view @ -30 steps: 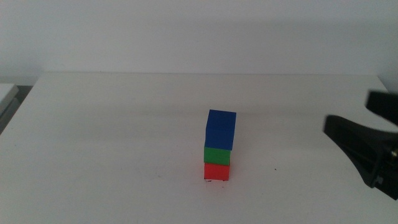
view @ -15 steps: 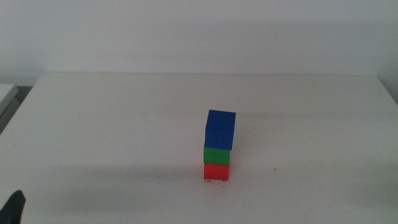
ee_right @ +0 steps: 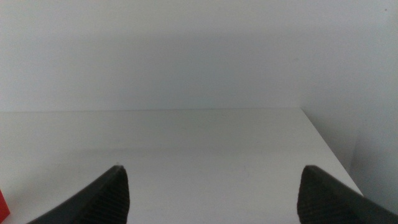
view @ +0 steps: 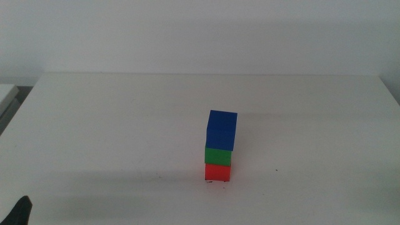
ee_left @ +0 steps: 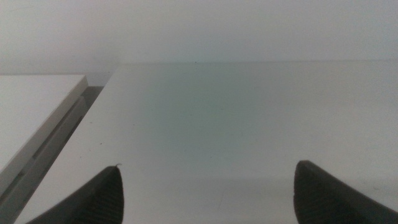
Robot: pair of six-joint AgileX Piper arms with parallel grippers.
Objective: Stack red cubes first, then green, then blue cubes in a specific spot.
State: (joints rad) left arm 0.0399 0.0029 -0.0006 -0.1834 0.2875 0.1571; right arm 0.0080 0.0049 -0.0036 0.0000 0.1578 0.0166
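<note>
upright stack, red cube (view: 217, 172), green cube (view: 219, 155), blue cube (view: 222, 130) top

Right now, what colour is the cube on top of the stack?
Blue. The top cube shows best in the middle view.

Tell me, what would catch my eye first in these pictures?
A little three-colour tower near the middle of the white table: the red cube at the bottom, the green cube on it, the blue cube on top, turned slightly. Both arms wait: the left gripper and right gripper are open and hold nothing.
</note>
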